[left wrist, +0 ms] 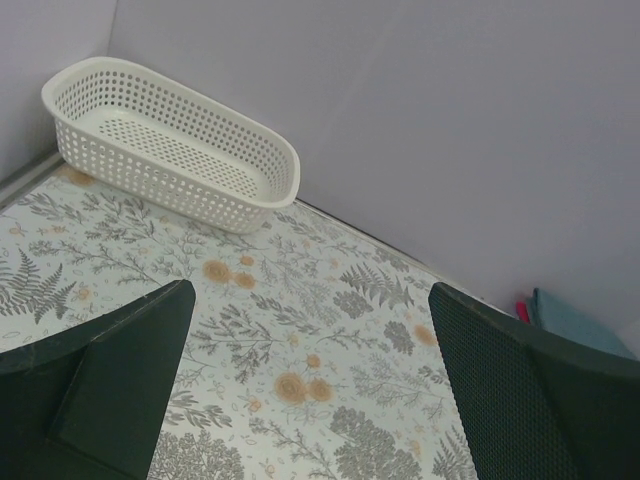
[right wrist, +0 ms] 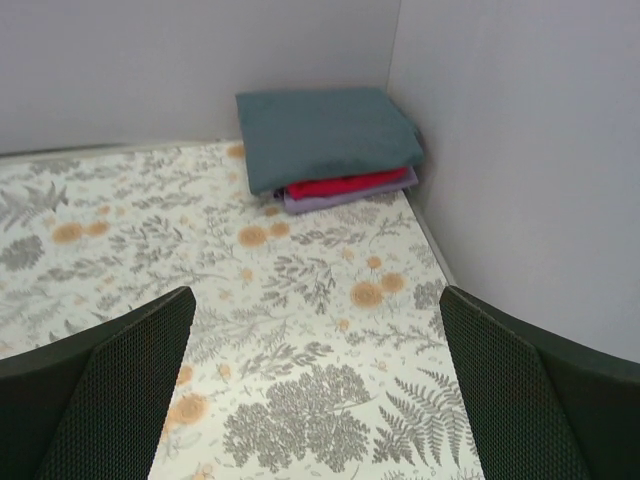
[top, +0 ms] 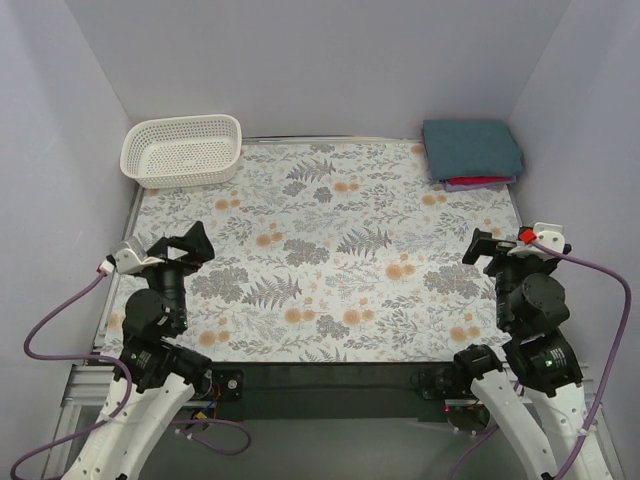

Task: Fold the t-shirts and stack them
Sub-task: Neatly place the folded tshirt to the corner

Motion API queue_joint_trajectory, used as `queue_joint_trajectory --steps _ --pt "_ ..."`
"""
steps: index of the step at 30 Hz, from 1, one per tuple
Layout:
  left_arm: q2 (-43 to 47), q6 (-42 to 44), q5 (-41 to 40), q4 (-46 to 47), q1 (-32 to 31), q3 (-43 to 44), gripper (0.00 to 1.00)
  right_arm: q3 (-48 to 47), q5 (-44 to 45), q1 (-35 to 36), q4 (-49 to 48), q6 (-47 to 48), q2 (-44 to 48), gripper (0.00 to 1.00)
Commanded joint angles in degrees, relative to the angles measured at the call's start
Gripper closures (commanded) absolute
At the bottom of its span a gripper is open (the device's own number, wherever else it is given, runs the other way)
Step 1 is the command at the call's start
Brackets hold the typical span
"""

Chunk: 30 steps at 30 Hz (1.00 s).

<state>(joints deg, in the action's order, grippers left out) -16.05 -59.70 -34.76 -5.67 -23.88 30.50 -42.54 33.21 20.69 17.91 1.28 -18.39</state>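
Note:
Three folded t-shirts lie stacked in the far right corner of the table: a slate blue-grey one (top: 472, 147) on top, a red one (top: 478, 181) under it, a pale lavender one (right wrist: 345, 195) at the bottom. The stack also shows in the right wrist view, blue-grey shirt (right wrist: 325, 133) uppermost. My left gripper (top: 190, 243) hovers open over the near left of the table, nothing between its fingers (left wrist: 130, 375). On the near right side my right gripper (top: 484, 247) is open and empty too, well short of the stack.
A white plastic lattice basket (top: 182, 150) stands empty at the far left corner, also seen in the left wrist view as the basket (left wrist: 170, 140). Grey walls close in the table on three sides. The floral tablecloth (top: 320, 260) covers the table between the arms.

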Motion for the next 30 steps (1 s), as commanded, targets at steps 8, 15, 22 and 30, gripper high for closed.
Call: queue_joint_trajectory --steps 8,15,22,30 --pt "2.96 6.88 1.81 4.44 0.24 -8.08 0.02 9.67 0.01 0.05 -1.11 -0.93 7.57 0.02" --pt "-1.08 9.08 1.45 5.32 0.24 -8.62 0.02 13.45 -3.59 -0.03 -4.29 -1.01 10.75 0.02" --pt "-2.05 11.71 -0.92 7.51 0.67 -9.32 0.02 13.54 -7.1 0.05 -4.55 -2.6 8.38 0.02" --pt "-2.48 13.04 -0.13 11.73 1.38 -11.52 0.02 13.8 -7.46 -0.03 -4.55 -2.6 8.63 0.02"
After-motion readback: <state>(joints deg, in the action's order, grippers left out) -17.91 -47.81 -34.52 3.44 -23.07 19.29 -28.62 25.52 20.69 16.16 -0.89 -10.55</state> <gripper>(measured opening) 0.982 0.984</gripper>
